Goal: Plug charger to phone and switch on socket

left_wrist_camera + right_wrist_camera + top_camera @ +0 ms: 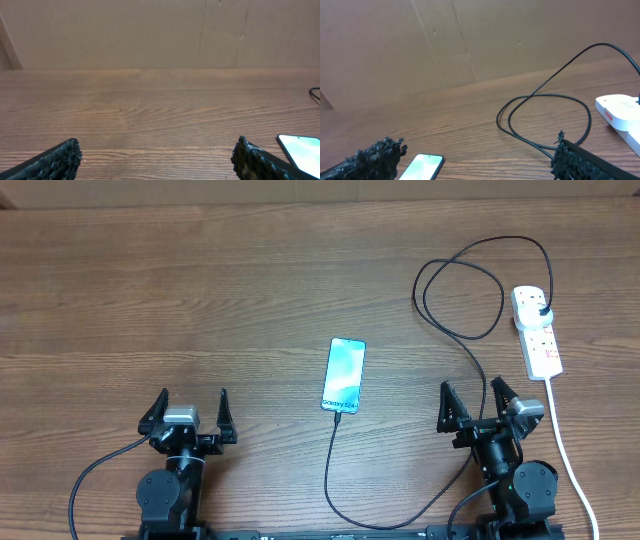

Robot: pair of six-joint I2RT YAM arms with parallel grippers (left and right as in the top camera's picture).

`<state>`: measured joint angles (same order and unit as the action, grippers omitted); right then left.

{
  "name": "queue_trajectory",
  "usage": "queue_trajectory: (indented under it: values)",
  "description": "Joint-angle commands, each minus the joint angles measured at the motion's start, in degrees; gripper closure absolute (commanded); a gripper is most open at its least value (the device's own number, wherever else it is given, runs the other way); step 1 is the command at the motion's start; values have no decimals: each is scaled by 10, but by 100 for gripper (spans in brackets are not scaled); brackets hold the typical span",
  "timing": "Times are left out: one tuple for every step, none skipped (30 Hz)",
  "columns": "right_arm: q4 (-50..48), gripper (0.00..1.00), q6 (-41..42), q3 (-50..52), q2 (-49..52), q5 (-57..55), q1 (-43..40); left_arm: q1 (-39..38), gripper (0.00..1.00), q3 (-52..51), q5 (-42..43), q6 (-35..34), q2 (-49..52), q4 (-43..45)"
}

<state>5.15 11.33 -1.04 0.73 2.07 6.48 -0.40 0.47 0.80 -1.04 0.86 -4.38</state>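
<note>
Phone point(344, 375): lies flat near the middle of the surface point(200, 280), screen lit, its lower end towards the near edge.
Charger point(331, 460): the connector tip meets the phone's lower end and appears seated. The black cable runs to the near edge, swings right, passes close to the right tool and loops on the far right part of the surface.
Plug point(541, 311): sits in the far outlet of the socket.
Socket point(537, 330): lies lengthwise close to the right edge, well apart from the phone.
White cord point(563, 430): trails from the socket's near end to the near right corner.
Left tool point(191, 402): released, fingers spread wide, grasping nothing, by the near edge left of the phone.
Right tool point(471, 395): released and empty, by the near edge between phone and socket.
Done, as judged: both ends of the charger look connected.
Left, as judged: the switch. Its position is too small to read, so whether power is on cannot be told. The lit screen alone does not settle it.
</note>
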Motion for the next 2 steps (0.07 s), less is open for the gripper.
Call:
queue_trajectory:
  values:
    - [-4, 0, -10, 6, -6, -7, 3, -3, 0, -2, 1, 13, -6, -1]
    - [-4, 0, -10, 6, -6, -7, 3, -3, 1, -2, 1, 13, -6, -1]
